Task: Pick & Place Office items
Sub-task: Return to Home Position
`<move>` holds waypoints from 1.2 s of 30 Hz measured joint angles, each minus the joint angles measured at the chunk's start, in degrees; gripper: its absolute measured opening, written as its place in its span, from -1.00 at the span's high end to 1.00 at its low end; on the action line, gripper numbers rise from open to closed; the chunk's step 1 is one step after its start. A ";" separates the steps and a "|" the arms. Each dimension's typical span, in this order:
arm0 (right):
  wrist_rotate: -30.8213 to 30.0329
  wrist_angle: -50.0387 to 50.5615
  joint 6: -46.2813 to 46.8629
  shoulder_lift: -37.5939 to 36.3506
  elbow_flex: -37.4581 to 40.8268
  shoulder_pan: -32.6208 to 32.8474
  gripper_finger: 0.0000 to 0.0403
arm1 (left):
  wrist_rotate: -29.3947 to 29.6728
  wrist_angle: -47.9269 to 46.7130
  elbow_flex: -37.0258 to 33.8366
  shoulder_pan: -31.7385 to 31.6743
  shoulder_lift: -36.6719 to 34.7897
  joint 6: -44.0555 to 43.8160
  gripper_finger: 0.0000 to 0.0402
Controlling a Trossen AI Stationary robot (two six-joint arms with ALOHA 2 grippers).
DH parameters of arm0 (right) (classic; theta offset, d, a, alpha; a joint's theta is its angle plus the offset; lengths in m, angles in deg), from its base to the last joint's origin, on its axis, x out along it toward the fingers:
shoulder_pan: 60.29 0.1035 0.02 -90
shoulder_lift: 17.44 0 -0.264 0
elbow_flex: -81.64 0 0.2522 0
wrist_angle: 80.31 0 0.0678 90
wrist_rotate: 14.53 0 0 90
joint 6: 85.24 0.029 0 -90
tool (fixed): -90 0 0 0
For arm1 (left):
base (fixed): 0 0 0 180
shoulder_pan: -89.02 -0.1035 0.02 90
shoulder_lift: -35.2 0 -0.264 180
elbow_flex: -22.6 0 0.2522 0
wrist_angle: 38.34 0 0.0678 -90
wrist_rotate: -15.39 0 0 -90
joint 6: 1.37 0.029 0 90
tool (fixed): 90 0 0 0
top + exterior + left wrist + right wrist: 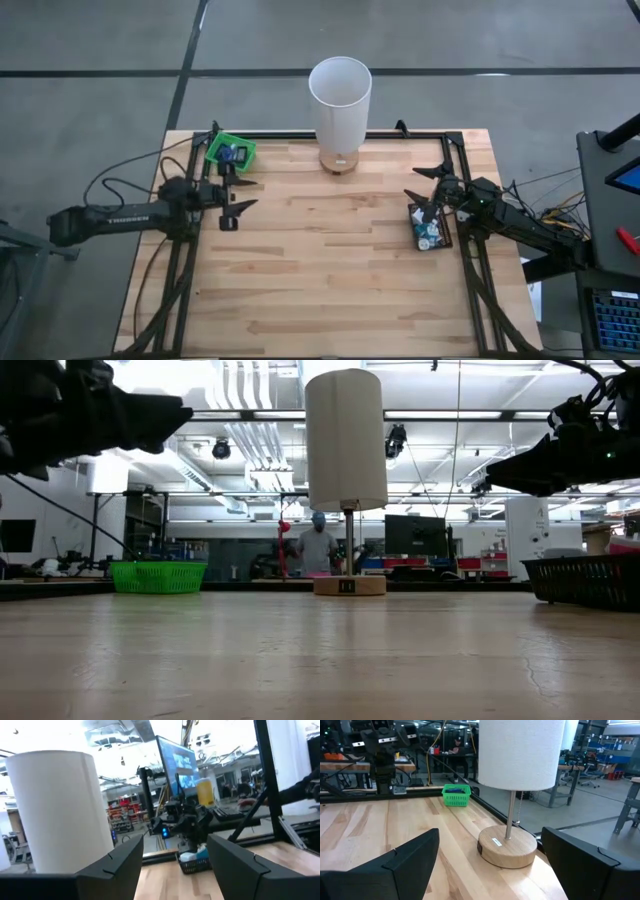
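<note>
The office items (428, 232) are small white and teal pieces lying in the black tray (441, 243) near the table's right edge; they also show in the left wrist view as office items (194, 854). A blue piece (230, 154) lies in the green tray (218, 147) at the far left corner. My left gripper (246, 194) hangs open above the table, just near-side of the green tray. My right gripper (414, 184) hangs open above the table, just far-left of the black tray. Both sit high in the low view, and both wrist views show empty, spread fingers.
A lamp with a tall white cylinder shade (340, 92) stands on its round wooden base (507, 848) at the middle of the far edge. Bare wood (330, 260) spans the space between the arms. A black frame rail (300, 136) borders the table. A person (317, 546) stands far behind.
</note>
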 joint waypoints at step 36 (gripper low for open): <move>0.20 -0.13 0.02 0.10 -0.02 -0.03 -0.74 | 14.51 -28.96 -0.43 4.45 -30.24 -7.57 -0.12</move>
